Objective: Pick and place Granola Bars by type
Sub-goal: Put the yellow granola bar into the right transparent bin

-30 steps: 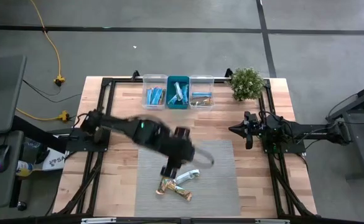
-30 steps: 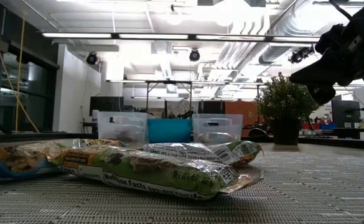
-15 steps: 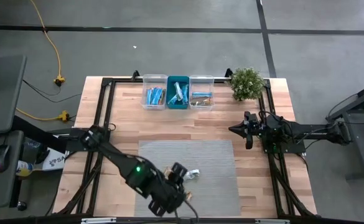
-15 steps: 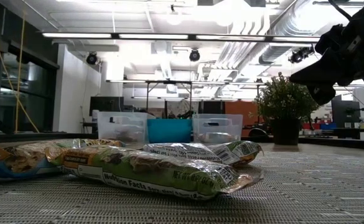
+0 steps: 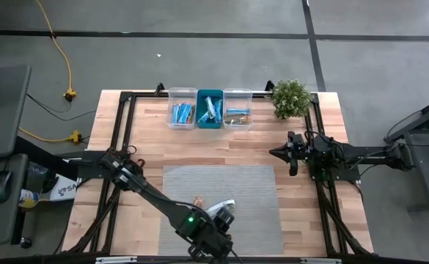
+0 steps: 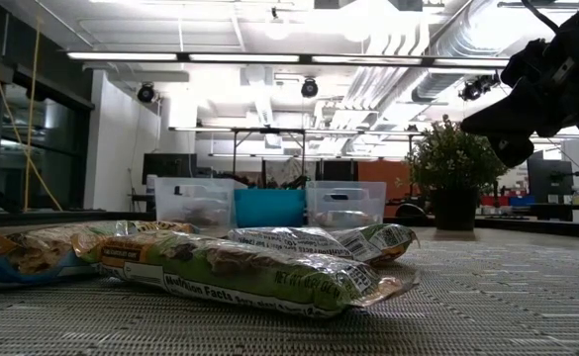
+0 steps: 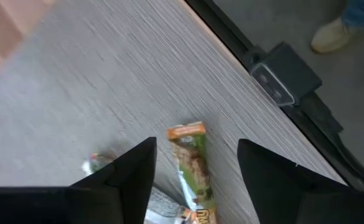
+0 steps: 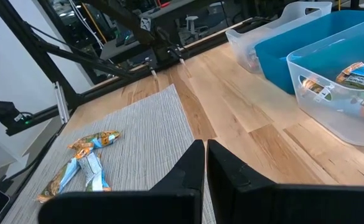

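The wooden counter (image 5: 148,139) carries a grey ribbed mat (image 5: 251,198) across its middle, framed by dark rails. At the far edge three small bins stand side by side and touching: a clear bin (image 5: 182,108) holding blue-wrapped bars, a teal bin (image 5: 210,109) holding light blue ones, and a second clear bin (image 5: 237,108) with tan ones; a small potted plant (image 5: 290,97) sits just beside them toward the right arm's side. The left arm reaches diagonally over the mat to its near edge, and in the high view its body covers part of the loose bars there. The left claw (image 7: 197,168) hangs over the mat with its fingers spread and nothing between them, touching nothing that can be seen; a tan-green-orange bar (image 7: 193,163) lies flat on the mat in the gap below. The right claw (image 8: 205,163) waits at the right side of the counter, above bare wood, its fingers pressed together and empty. The loose Granola Bars (image 8: 82,163) lie in a small overlapping cluster on the mat near its front edge, well apart from the bins. Seen level from the low view they are flat, crinkled wrappers: one green-and-tan bar (image 6: 249,275) with printed text in front, a silvery-white bar (image 6: 299,240) behind it, and another tan bar (image 6: 42,247) off to the side.
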Robot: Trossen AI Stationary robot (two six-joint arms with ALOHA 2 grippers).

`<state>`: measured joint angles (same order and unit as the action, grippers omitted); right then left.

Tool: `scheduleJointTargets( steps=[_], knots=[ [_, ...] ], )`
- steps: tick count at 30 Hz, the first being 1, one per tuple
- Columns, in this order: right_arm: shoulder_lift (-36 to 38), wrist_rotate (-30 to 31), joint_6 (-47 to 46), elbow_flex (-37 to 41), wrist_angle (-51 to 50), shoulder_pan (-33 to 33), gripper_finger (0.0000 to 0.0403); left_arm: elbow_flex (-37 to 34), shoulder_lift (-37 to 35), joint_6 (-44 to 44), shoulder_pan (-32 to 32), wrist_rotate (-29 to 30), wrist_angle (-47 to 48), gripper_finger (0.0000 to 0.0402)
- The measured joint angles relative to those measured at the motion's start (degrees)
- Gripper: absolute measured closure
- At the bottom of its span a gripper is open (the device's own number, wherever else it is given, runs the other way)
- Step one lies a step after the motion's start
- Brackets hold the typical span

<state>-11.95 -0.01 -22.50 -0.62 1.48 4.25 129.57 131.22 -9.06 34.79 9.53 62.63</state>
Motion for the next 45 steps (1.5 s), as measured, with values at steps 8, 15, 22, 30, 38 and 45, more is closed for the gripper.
scheduleJointTargets(
  steps=[8, 15, 22, 30, 38, 45],
  knots=[
    [-0.02, 0.00, 0.01, 0.00, 0.00, -0.02, 0.0402, -0.04, 4.39, -0.13, -0.31, -0.01, 0.41, 0.0151],
    [-0.02, 0.00, 0.02, 0.00, 0.00, -0.02, 0.0402, -0.04, 6.75, 1.03, -1.72, 1.34, 1.12, 0.0153],
    [-0.04, 0.00, 0.02, 0.00, 0.00, -0.02, 0.0402, -1.59, 6.97, 4.87, -2.94, 1.10, 5.16, 0.0153],
    [-0.04, 0.01, 0.01, 0.00, 0.00, -0.02, 0.0402, -4.39, 7.03, 5.34, -2.73, -0.81, 6.49, 0.0153],
    [-0.04, 0.02, 0.01, 0.00, 0.01, -0.02, 0.0402, -6.60, 6.83, 6.20, -2.93, -0.44, 3.70, 0.0153],
    [-0.04, 0.02, 0.00, 0.00, 0.02, -0.02, 0.0402, -9.44, 6.83, 6.52, -2.91, -1.95, 1.09, 0.0153]
  ],
)
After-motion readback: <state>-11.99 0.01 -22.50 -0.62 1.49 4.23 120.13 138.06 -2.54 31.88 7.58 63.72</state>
